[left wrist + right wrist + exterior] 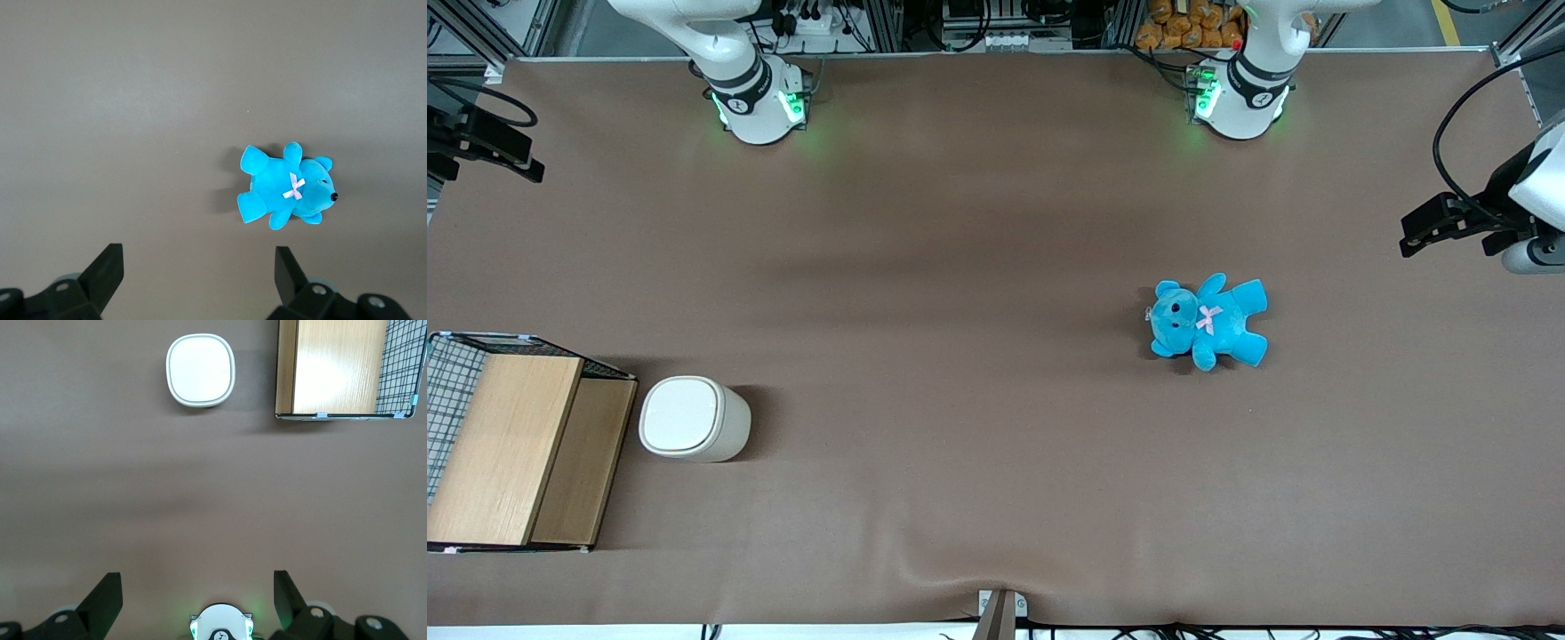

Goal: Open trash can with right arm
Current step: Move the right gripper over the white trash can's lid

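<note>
End effector [193, 600] open, high above table; trash can [694, 418] lid shut.

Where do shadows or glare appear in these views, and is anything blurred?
Front view: the cream-white plastic trash can casts a soft shadow on the brown table; green base lights glow. Right wrist view: the open claw is sharp, and glare brightens the wooden box. Left wrist view: the blue teddy bear is crisp.
</note>
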Controlling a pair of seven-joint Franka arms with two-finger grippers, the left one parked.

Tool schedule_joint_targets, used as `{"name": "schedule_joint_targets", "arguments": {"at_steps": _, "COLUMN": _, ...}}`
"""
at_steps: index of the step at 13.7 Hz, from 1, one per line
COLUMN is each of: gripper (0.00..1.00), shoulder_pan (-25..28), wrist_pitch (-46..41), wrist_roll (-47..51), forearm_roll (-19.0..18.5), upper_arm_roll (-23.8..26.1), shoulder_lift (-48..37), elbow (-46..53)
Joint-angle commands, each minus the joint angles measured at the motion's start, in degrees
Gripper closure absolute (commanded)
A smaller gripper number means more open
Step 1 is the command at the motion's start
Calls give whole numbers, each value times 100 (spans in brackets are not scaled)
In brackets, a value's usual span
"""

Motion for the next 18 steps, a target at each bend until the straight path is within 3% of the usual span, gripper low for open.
{"name": "schedule_joint_targets", "arguments": {"at_steps": 1, "gripper": 0, "shoulder_pan": -58, "wrist_pitch": -73, "wrist_roll": -36, "forearm_roll": -31, "upper_arm_roll": 34, "shoulder_lift": 74, "elbow": 182}}
{"name": "schedule_joint_targets", "arguments": {"at_steps": 8, "gripper": 0, "shoulder_pan": -84, "wrist_pitch": 155, "wrist_roll": -71, "forearm_roll": -49, "upper_arm_roll": 17, "shoulder_lift": 407, "elbow": 182}}
{"name": "schedule_joint_targets", "arguments": {"at_steps": 16, "gripper": 0, "shoulder_pan": -383, "wrist_pitch": 1498, "wrist_roll": -106, "forearm_roll": -66, "upper_arm_roll": 17, "shoulder_lift": 1619, "elbow": 173}}
{"name": "schedule_joint_targets", "arguments": {"at_steps": 18, "gripper": 12, "shoulder_pan": -444, "wrist_pitch": 2008, "wrist_roll": -439, "forearm_roll": -84, "upper_arm_roll": 17, "shoulder_lift": 1874, "elbow": 173}}
